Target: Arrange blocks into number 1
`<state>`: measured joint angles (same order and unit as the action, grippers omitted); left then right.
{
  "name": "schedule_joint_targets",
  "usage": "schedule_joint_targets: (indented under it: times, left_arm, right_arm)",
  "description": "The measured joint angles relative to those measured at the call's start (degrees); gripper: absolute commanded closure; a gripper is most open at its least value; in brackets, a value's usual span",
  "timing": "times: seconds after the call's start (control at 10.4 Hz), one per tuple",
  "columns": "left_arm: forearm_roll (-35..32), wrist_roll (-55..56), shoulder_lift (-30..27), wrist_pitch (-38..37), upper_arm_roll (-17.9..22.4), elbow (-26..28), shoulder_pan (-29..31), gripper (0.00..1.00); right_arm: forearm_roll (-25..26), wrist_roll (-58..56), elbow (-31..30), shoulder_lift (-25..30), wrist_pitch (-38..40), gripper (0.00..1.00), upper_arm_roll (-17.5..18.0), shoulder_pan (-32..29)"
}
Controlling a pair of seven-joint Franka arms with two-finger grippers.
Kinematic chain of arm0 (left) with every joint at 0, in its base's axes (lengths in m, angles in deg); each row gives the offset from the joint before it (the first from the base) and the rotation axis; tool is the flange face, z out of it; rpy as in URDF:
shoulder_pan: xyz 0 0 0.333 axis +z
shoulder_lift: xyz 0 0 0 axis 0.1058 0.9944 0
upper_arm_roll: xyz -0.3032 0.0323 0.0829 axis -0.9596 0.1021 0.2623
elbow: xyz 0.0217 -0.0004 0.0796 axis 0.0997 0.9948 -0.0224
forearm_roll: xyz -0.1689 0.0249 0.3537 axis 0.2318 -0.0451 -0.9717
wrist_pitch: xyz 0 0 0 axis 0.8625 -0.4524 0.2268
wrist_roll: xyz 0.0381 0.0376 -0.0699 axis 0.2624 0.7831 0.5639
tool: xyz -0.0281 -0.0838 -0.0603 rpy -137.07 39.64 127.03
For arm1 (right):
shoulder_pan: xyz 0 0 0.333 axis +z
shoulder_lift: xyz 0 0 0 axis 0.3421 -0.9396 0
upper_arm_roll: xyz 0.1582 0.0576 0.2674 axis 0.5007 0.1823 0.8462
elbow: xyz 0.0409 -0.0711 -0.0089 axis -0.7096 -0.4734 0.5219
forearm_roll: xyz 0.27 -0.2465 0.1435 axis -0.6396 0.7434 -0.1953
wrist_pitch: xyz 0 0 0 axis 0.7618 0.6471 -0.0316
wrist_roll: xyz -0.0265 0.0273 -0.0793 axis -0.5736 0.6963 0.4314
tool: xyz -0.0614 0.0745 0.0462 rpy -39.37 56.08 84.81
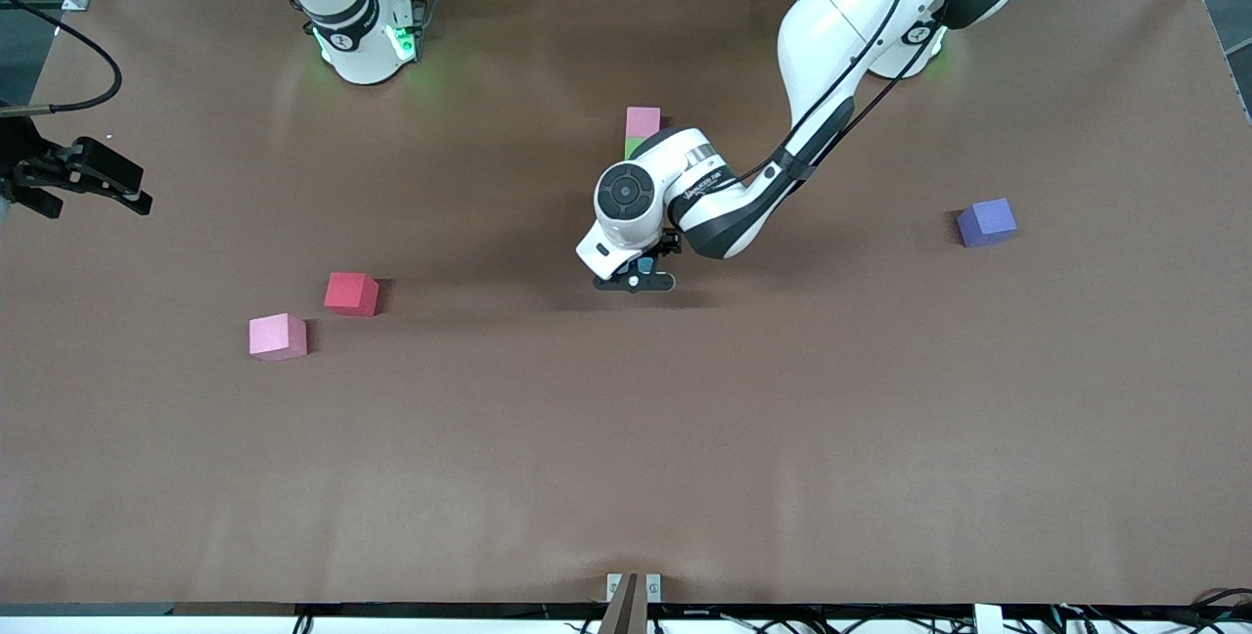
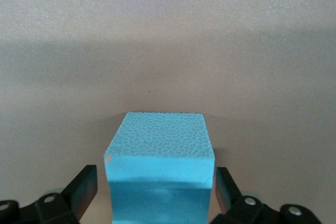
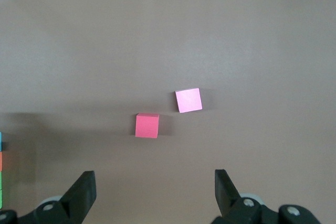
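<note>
A light blue block (image 2: pixel 160 150) sits on the brown table between the fingers of my left gripper (image 2: pixel 156 179), which is open, with a thin gap on each side. In the front view the left gripper (image 1: pixel 636 280) is low at the table's middle and only a sliver of that block (image 1: pixel 647 265) shows. Farther from the camera, a pink block (image 1: pixel 643 121) and a green block (image 1: pixel 634 147) lie in line with it, and the left hand covers what is between. A red block (image 1: pixel 351 293), another pink block (image 1: pixel 278 336) and a purple block (image 1: pixel 986 221) lie loose. My right gripper (image 3: pixel 155 182) hangs open and empty.
The right gripper (image 1: pixel 93 186) waits in the air over the table's edge at the right arm's end. The red block (image 3: pixel 147 125) and pink block (image 3: pixel 188 100) lie below it. The left arm's forearm (image 1: pixel 822 125) crosses above the table between its base and the row.
</note>
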<state>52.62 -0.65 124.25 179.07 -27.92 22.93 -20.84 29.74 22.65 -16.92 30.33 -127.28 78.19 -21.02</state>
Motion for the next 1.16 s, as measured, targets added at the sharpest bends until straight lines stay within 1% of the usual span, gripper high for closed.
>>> schedule_joint_targets:
  times: [0.19, 0.29, 0.77, 1.16]
  left_arm:
    - [0.0, 0.0, -1.3, -2.44, 0.15, -1.26, 0.94, 0.0]
    - [0.0, 0.0, -2.95, -3.89, 0.24, -1.82, 2.22, 0.0]
    - [0.0, -0.69, -16.44, -10.42, 0.35, -2.78, 13.69, 0.0]
    - [0.0, -2.33, -23.18, -15.63, 0.44, -2.74, 18.15, 0.0]
  right_arm:
    - [0.0, -0.01, 0.0, -0.01, 0.01, 0.0, 0.0, 0.0]
    - [0.0, -0.01, 0.0, -0.02, 0.02, 0.0, 0.0, 0.01]
    - [0.0, -0.02, 0.08, -0.09, 0.08, 0.0, -0.12, 0.0]
    - [0.0, -0.03, 0.19, -0.11, 0.1, 0.0, -0.2, 0.0]
